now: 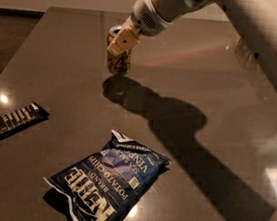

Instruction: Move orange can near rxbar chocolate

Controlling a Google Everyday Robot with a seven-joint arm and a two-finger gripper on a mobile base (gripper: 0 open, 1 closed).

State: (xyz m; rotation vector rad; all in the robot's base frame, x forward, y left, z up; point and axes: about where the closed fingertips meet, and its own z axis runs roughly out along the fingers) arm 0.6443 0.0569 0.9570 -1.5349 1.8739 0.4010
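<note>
Three things are found on the dark table (218, 117). At far left the rxbar chocolate (16, 121) is laid flat. A blue chip bag (107, 181) is spread nearer the front, off the line between. Farther back, the orange can (120, 66) is clasped by the gripper (120, 47), well apart from the bar.

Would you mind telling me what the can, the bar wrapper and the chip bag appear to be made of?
The can, held by the tool over the table, looks like metal: silvery top rim, smooth orange side. The bar wrapper seems thin glossy film or foil. The chip bag looks like crinkled plastic film, creased and faintly shiny.
</note>
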